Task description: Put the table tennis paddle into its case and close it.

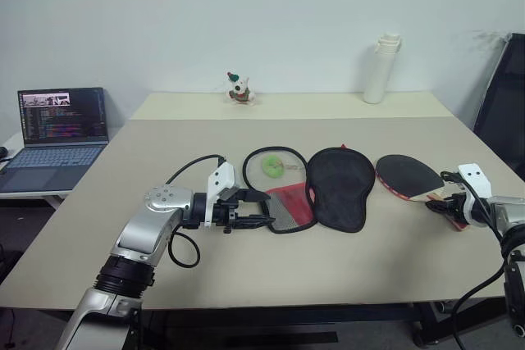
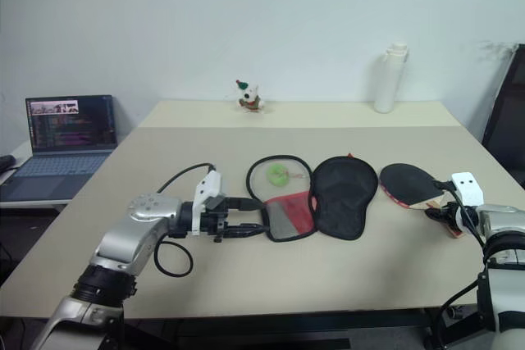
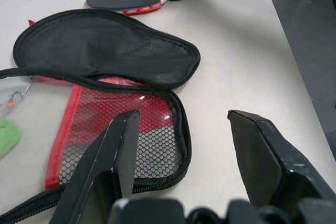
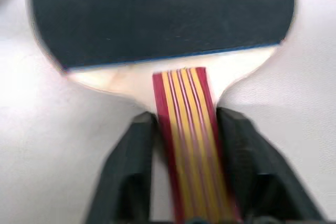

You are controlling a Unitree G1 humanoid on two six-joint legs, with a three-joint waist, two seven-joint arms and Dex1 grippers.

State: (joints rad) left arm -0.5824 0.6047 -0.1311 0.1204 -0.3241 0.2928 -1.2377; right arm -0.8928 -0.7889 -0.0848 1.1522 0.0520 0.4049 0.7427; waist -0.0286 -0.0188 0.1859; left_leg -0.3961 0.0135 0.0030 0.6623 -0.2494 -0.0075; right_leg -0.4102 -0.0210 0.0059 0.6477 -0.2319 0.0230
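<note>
The table tennis paddle (image 1: 408, 175) lies flat on the table's right side, black face up, its red-striped wooden handle (image 4: 186, 124) pointing toward my right gripper (image 1: 447, 204). That gripper's two fingers press on either side of the handle. The case (image 1: 340, 186) lies unzipped and spread open in the middle of the table: a black flap on the right, a red and mesh half (image 1: 285, 202) on the left. My left gripper (image 1: 258, 211) stands open, well above the table just left of the mesh half's end (image 3: 157, 150), touching nothing.
A small yellow-green ball (image 1: 271, 166) rests inside the case's open left half. A laptop (image 1: 57, 133) sits on a side table at far left. A white bottle (image 1: 379, 71) and a small figurine (image 1: 239, 88) stand at the back. A dark chair (image 1: 504, 96) is at the right.
</note>
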